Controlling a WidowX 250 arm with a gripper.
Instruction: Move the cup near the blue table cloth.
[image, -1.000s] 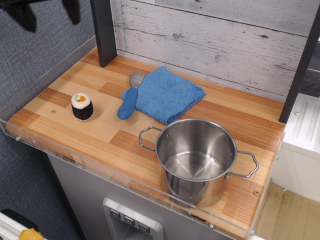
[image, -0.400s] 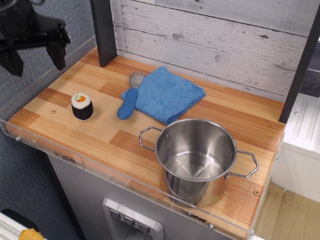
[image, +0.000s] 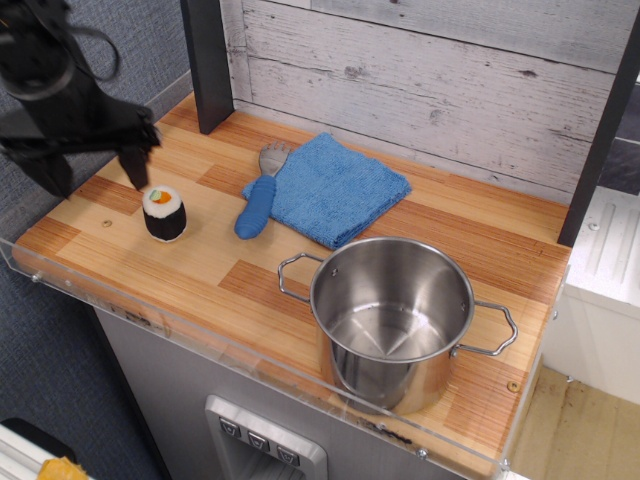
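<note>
The cup (image: 164, 213) is a small black cylinder with a white top and an orange and green centre. It stands upright on the wooden counter (image: 200, 270) at the left. The blue table cloth (image: 335, 187) lies flat at the back middle, well to the right of the cup. My gripper (image: 93, 172) is black and hangs open above the counter's left edge, just left of and above the cup. One finger (image: 133, 168) is close to the cup's top left; the other finger (image: 55, 175) is further left. It holds nothing.
A blue-handled grey utensil (image: 258, 203) lies between the cup and the cloth, its head on the cloth's left edge. A large steel two-handled pot (image: 393, 320) stands at the front right. A dark post (image: 207, 60) rises at the back left. A clear rim (image: 150, 310) edges the counter's front.
My gripper has come down from the top left corner toward the cup. The cup, cloth, utensil and pot have not moved.
</note>
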